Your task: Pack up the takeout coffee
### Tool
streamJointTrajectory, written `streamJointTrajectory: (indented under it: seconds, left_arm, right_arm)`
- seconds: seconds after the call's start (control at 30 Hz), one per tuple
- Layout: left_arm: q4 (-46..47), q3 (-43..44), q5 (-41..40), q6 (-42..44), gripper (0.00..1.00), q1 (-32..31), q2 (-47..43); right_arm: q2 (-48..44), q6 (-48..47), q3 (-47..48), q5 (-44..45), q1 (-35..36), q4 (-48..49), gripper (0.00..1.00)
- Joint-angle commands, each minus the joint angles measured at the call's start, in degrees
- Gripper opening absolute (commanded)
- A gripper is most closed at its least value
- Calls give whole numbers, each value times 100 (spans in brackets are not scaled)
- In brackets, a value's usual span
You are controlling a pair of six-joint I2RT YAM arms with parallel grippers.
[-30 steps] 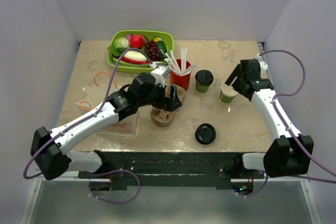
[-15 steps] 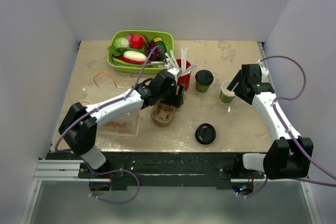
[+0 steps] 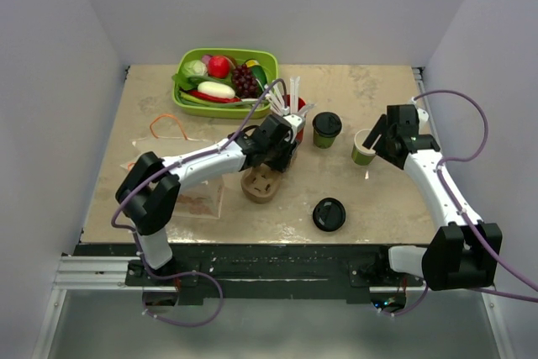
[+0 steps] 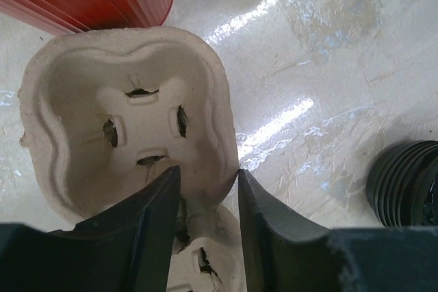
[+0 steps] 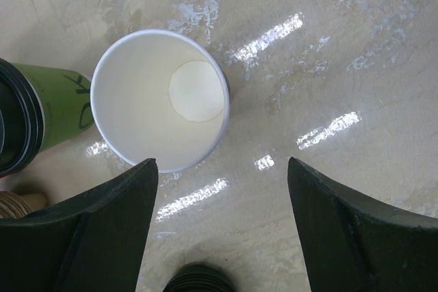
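Beige tabletop [image 3: 378, 90], mottled, glossy. On right side, open green cup [image 5: 161, 100] upright, unlidded, white inside, appears empty. Its loose black lid [image 3: 329, 214], ribbed plastic, lies well apart near front edge. Also a lidded green cup [image 3: 326, 129] beside red cup [image 3: 290, 119]. Judgement: paper cup light, thin-walled, crushable; take at mid-wall, gentle squeeze. Over open cup, right gripper [image 5: 220, 165]: jaws wide, clear of rim. By contrast, left gripper [image 4: 207, 172]: jaws narrow, closing on wall of moulded-pulp carrier [image 4: 102, 87].
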Motion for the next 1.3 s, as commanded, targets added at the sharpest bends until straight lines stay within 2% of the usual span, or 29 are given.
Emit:
streamJointTrajectory:
  seconds: [0.0, 0.17, 0.4, 0.53, 0.7, 0.97, 1.13, 1.27]
  left_arm:
    - [197, 253, 120, 235, 43, -32, 68]
    - [162, 253, 165, 287, 40, -32, 86]
    - [92, 385, 94, 340, 18, -32, 148]
    - [118, 359, 208, 340, 15, -32, -36]
    - [118, 289, 244, 314, 2, -32, -239]
    - [4, 148, 24, 410, 0, -41, -801]
    - [-101, 69, 146, 946, 0, -120, -1284]
    - [-102, -36, 409, 1700, 0, -401, -1557]
  right_arm:
    - [-187, -163, 36, 80, 5, 24, 79]
    - [-187, -207, 9, 1, 14, 68, 78]
    - [-248, -234, -8, -43, 5, 68, 78]
    - [-328, -242, -26, -52, 5, 68, 78]
    - [-363, -251, -35, -70, 5, 85, 78]
    - [-521, -313, -43, -219, 5, 129, 77]
    - [-767, -348, -8, -377, 5, 77, 77]
    - [-1118, -147, 114, 8, 5, -143, 77]
